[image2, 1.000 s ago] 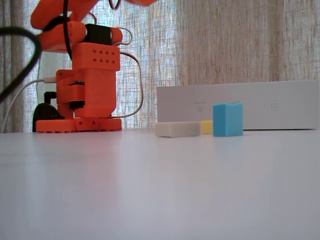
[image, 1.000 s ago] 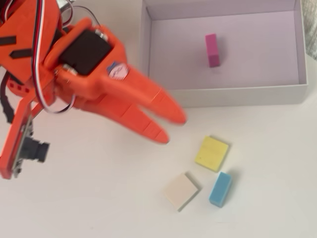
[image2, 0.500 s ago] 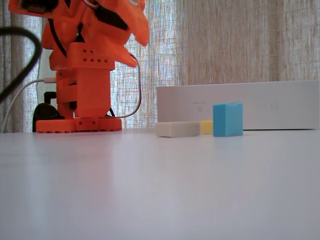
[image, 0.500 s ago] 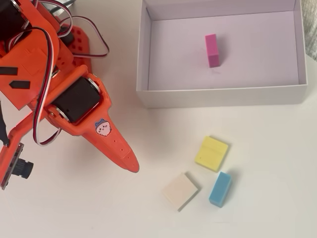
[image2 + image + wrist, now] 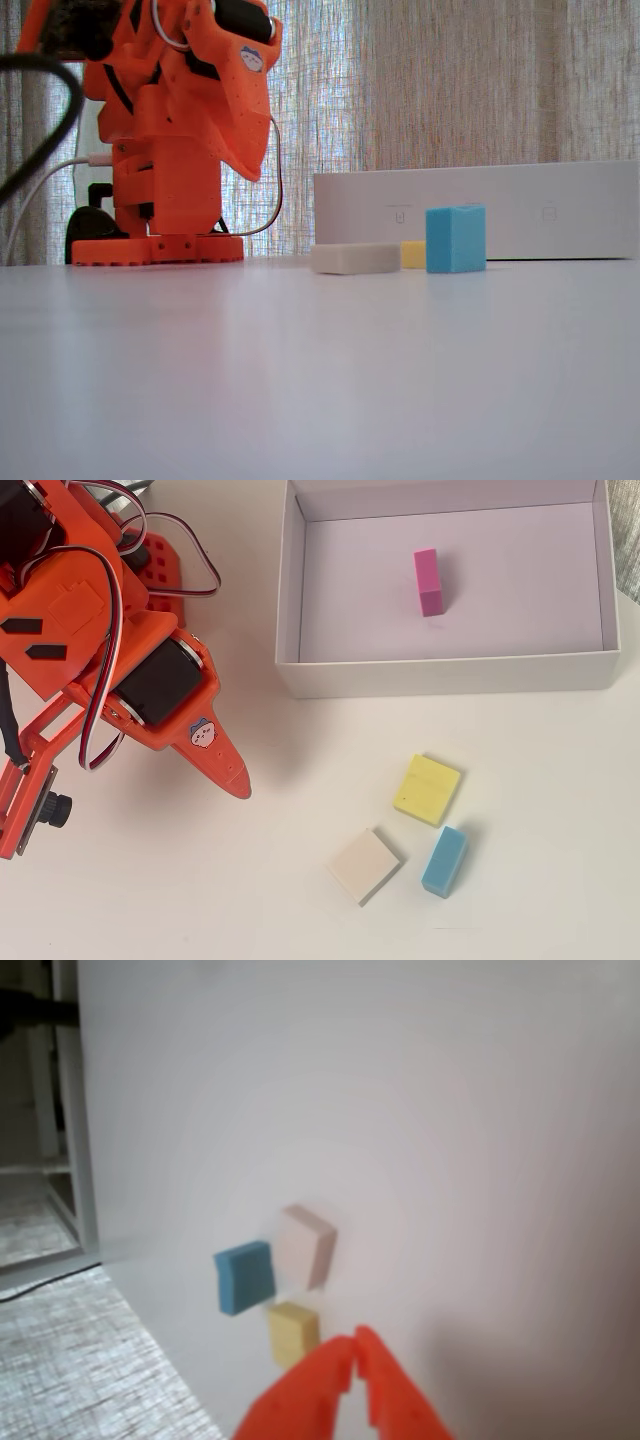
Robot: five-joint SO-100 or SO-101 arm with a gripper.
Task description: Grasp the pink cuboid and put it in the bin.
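The pink cuboid (image 5: pixel 429 581) lies inside the bin (image 5: pixel 290 600). In the overhead view it sits on the pale floor, a bit left of the middle and toward the far wall. It touches no wall. The bin is a big white box with low walls at the top right of that view. In the fixed view, only the long white side of the bin (image 5: pixel 560 210) shows, and the pink block is hidden behind it.

The gripper (image 5: pixel 355 1348) is closed and holds nothing. In the wrist view its two orange fingertips (image 5: pixel 328 1365) meet at a point, with only a thin line between them. In the overhead view the orange arm fills the left side, and the gripper (image 5: pixel 236 782) points down and right over bare table, well away from the bin.

Three other blocks rest on the white table (image 5: pixel 560 860) near the front of the bin, out of the box. In the overhead view the yellow block (image 5: pixel 428 789) is nearest the bin. The blue block (image 5: pixel 443 861) is just below it and a little right. The white block (image 5: pixel 363 865) lies to the left of the blue one. None of them touch.

In the fixed view the blue block (image 5: pixel 455 238) stands taller than the flat white block (image 5: pixel 355 258).
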